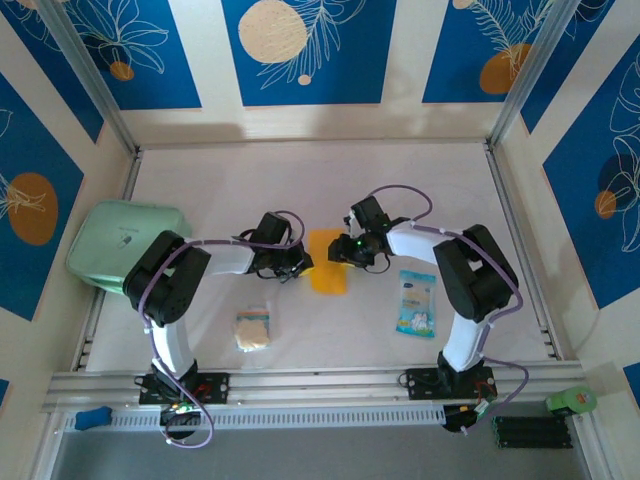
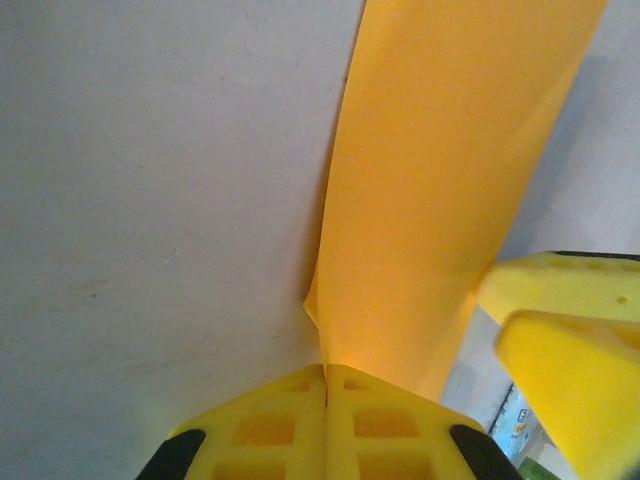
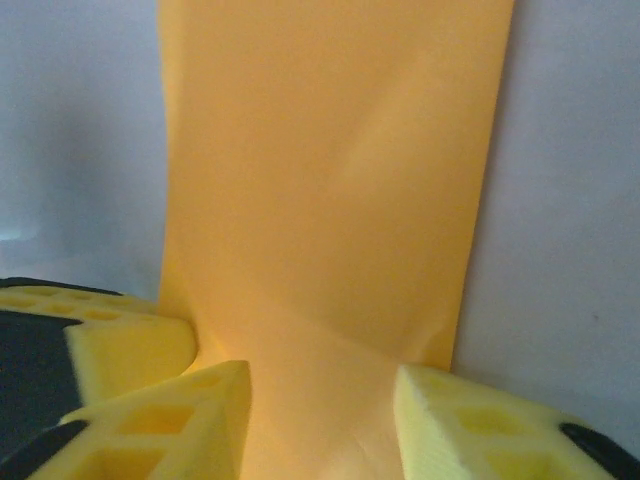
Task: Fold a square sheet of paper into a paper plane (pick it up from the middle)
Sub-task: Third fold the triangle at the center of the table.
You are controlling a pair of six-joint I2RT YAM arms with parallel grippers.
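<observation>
The square sheet of paper (image 1: 328, 268) is orange-yellow and lies mid-table as a narrow strip. My left gripper (image 1: 297, 263) is at its left edge. In the left wrist view the left gripper (image 2: 326, 372) is shut on the paper (image 2: 440, 180), pinching an edge that rises from between the closed pads. My right gripper (image 1: 346, 251) is at the strip's right side. In the right wrist view the right gripper (image 3: 325, 385) is open, its fingers (image 3: 180, 420) standing apart on either side of the paper (image 3: 330, 170), which runs between them with a slanting crease.
A pale green container (image 1: 125, 245) sits at the left edge. A small beige spongy square (image 1: 253, 328) lies front left and a blue-white packet (image 1: 416, 303) front right. Metal rails (image 1: 300, 385) border the table.
</observation>
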